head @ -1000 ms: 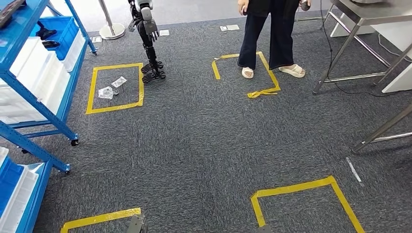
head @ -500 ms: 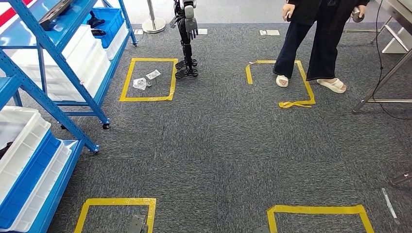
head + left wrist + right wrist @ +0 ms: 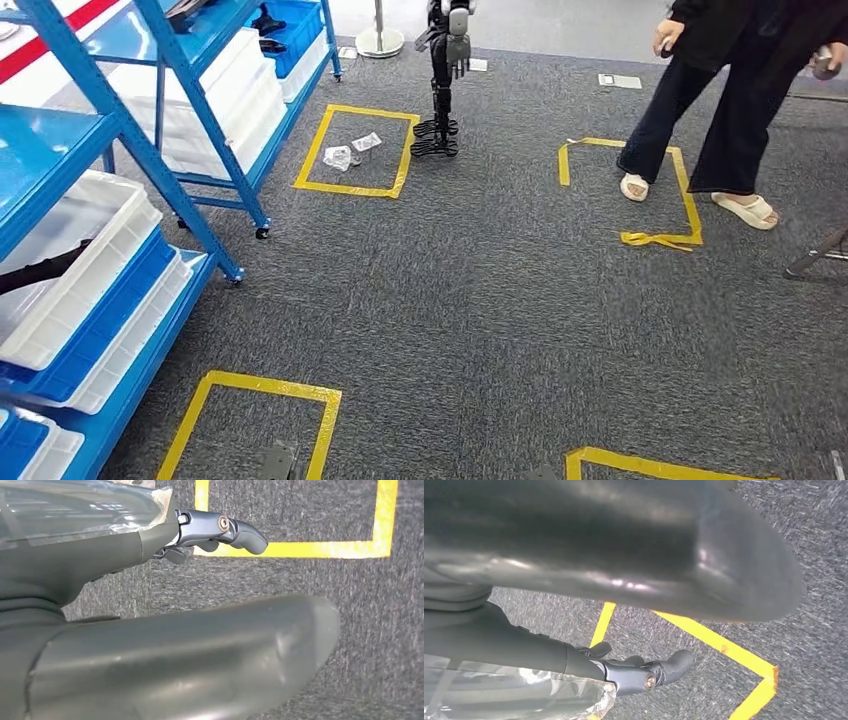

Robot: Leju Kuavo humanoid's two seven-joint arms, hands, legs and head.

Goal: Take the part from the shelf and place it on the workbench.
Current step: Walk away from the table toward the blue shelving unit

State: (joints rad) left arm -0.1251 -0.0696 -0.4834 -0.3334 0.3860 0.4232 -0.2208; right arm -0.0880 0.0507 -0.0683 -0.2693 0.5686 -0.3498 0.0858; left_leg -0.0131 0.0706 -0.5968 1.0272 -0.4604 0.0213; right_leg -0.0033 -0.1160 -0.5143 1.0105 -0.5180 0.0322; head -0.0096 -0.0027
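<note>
Grey carpet (image 3: 480, 300) runs across my whole feed. The blue shelf (image 3: 60, 130) stands from eight round to eleven o'clock. Its nearer bay carries a white bin (image 3: 90, 300) and its far bay, toward eleven, a blue bin (image 3: 305, 20). A person (image 3: 720, 110) in dark trousers and pale sandals stands at one o'clock, feet beside a yellow tape outline. At twelve o'clock I see the black legs of another robot (image 3: 440, 100), and just beside them a taped yellow square (image 3: 350, 190) with two clear plastic bags (image 3: 340, 157) inside.

My left hand (image 3: 100, 565) hangs over the carpet, thumb and fingers apart and nothing in it. My right hand (image 3: 514, 640) is released the same way.

A dark object (image 3: 45, 268) lies in the white bin at nine o'clock, and more dark pieces (image 3: 268, 22) sit in the blue bin. I cannot tell which is the part — these dark pieces are on the shelf, the clear bags on the floor.
</note>
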